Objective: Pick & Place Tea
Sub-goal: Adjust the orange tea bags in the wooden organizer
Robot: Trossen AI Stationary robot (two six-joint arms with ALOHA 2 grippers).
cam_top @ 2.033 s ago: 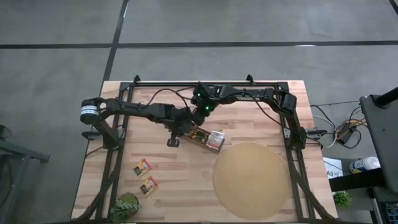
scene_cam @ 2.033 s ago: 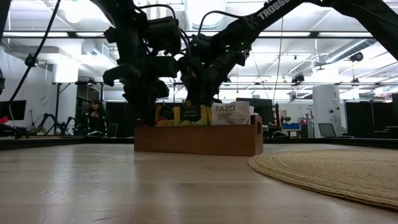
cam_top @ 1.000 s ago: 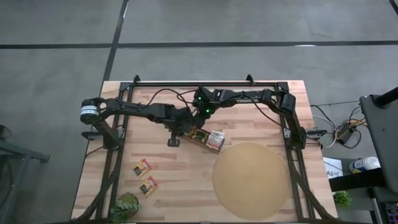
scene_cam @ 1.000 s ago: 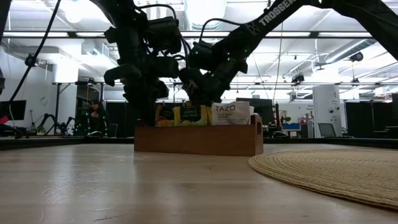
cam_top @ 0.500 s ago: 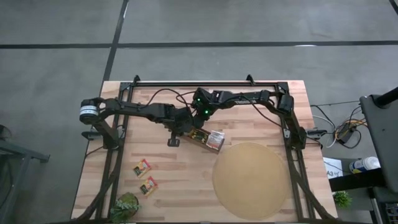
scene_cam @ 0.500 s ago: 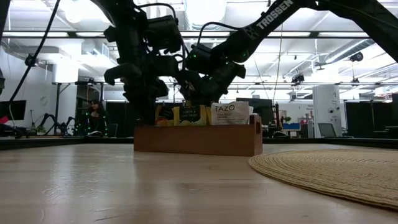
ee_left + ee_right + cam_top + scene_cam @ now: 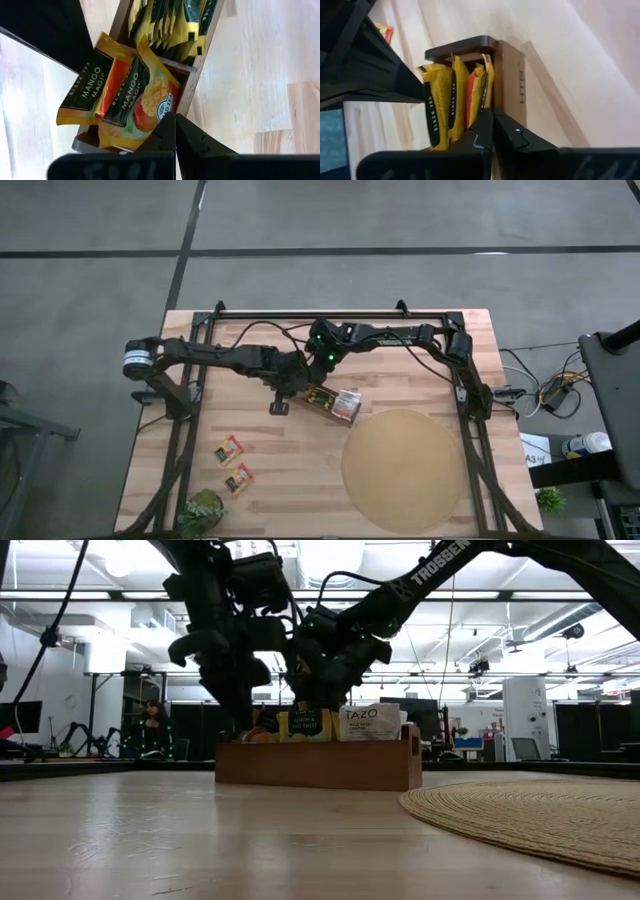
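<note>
Here the left gripper [image 7: 175, 120] is clenched, its two dark fingers pressed flat together with nothing between them, the tips poised just above the orange-red mango tea sachets [image 7: 132, 92] that stand at the near end of the brown oblong wooden box [image 7: 197, 60]. Beyond those, further along the box from this gripper, sit the green-yellow sachets [image 7: 170, 20] packed in a row.

The right gripper [image 7: 493, 120] is likewise clenched on nothing, its tips at the box's long side wall, beside the upright yellow and orange packets. From above, both grippers meet over the same end of the box, the left gripper [image 7: 300, 387] and the right gripper [image 7: 322, 372] close together. At the box's far end from them a white sachet with orange print [image 7: 372, 723] stands facing the low camera.

Well apart from the grippers, two loose orange-red sachets [image 7: 233, 463] lie flat on the pale wooden plank table [image 7: 420, 380], and near them, at the table's edge, is a small green plant [image 7: 203, 510]. The big round tan woven mat [image 7: 403, 469] lies just beside the box.

Around the table runs a grey floor with dark seams. Across the table the room is a wide, bright hall with ceiling lights, dark equipment, and a person [image 7: 155, 728] far off.
</note>
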